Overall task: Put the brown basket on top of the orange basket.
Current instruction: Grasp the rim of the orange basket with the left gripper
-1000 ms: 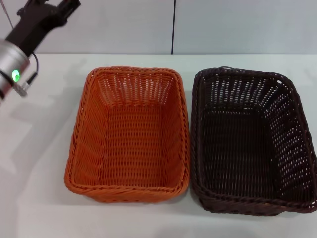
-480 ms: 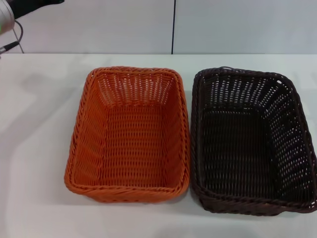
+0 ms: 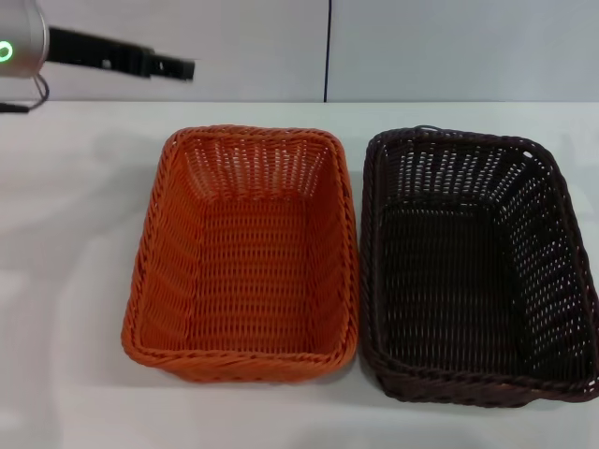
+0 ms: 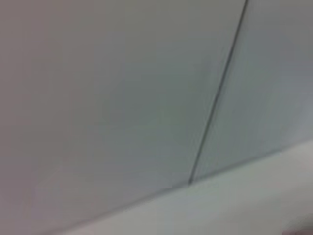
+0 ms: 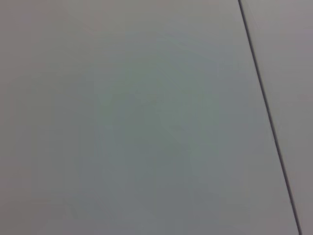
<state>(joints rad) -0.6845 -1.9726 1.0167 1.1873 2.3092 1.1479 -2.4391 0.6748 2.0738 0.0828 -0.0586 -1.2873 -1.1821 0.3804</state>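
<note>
The orange basket stands empty on the white table, left of centre. The brown basket stands empty right beside it on the right, and their long sides almost touch. My left gripper is high at the far left, above the table's back edge. It points right, well clear of both baskets and behind the orange one. My right gripper is out of view. Neither wrist view shows a basket.
The white table spreads around both baskets. A grey wall with a dark vertical seam stands behind it; the seam also shows in the left wrist view and the right wrist view.
My left arm moved from the upper left corner, nearly left the view, and now reaches in level along the top left, pointing right. The baskets have not moved.
</note>
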